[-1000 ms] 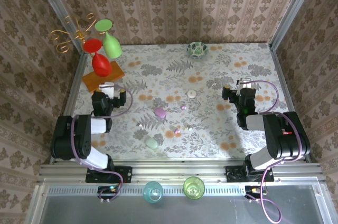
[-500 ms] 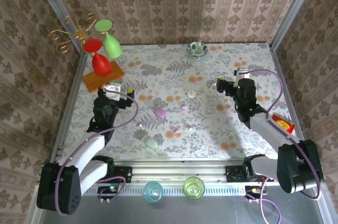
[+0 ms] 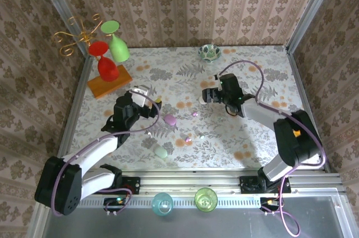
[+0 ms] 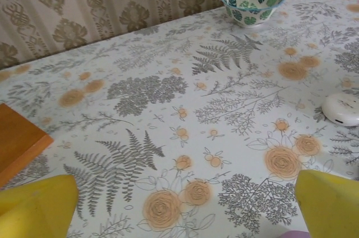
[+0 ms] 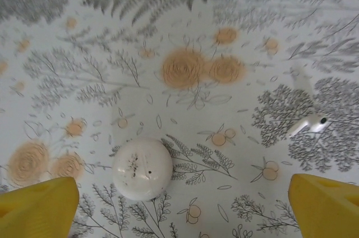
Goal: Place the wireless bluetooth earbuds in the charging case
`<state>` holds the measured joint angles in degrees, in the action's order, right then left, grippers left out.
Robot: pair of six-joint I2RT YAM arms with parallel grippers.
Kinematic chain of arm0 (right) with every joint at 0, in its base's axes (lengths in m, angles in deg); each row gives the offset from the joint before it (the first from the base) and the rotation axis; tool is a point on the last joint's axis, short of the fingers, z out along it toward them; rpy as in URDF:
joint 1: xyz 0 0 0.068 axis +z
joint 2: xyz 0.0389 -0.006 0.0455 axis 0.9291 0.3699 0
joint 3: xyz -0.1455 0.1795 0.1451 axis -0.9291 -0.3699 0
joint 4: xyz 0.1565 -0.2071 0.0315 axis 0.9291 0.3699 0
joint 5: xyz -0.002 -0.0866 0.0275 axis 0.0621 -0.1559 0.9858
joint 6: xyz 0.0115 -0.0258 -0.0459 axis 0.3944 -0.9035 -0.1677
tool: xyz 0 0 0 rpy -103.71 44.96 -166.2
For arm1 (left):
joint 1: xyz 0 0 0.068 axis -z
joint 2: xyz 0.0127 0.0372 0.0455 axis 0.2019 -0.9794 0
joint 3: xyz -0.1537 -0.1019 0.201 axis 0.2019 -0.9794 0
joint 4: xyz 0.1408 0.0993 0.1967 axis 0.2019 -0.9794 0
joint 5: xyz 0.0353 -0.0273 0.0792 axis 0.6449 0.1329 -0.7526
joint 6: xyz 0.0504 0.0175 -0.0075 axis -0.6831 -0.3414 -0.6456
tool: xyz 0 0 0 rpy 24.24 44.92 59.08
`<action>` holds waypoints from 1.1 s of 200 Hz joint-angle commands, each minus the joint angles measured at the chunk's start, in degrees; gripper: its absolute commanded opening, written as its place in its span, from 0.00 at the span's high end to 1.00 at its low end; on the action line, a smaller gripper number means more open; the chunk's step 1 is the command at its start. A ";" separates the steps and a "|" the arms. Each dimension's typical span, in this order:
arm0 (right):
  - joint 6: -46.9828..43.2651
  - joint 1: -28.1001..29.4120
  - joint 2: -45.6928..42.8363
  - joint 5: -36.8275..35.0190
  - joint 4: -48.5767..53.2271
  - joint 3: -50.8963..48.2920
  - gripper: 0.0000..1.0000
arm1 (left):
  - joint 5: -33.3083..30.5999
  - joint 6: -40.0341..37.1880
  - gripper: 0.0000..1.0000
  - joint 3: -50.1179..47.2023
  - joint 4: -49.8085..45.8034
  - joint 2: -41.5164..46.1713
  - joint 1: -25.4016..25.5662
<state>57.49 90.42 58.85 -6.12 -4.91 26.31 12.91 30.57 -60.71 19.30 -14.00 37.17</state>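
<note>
In the right wrist view the right gripper (image 5: 179, 204) had its jaws spread wide with nothing between them, its yellow fingers (image 5: 39, 207) sitting in the lower corners. The white charging case (image 5: 142, 169) lay closed on the flowered table (image 5: 84, 53) at lower left of centre, and one white earbud (image 5: 307, 124) lay well apart from it at the right. The left gripper (image 4: 182, 204) likewise had its jaws spread and empty. In the top view, more wireless bluetooth earbuds (image 3: 194, 113) lay loose near frame centre, close to a lilac case (image 3: 170, 119), with a green case (image 3: 161, 151) lower down.
</note>
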 commanded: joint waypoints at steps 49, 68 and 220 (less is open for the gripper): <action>-3.80 2.96 9.80 1.91 10.07 9.60 0.15 | 1.61 2.00 0.00 2.02 0.29 -2.39 0.30; -4.86 3.71 12.45 2.26 12.36 12.28 0.23 | 1.51 2.06 0.00 2.02 0.28 -2.42 0.28; -6.73 4.94 20.29 0.58 14.61 16.94 0.39 | 0.57 3.19 0.00 1.93 0.86 -3.60 1.97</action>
<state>51.72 94.99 77.65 -4.59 7.88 41.08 13.50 32.60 -60.29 19.00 -17.19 39.00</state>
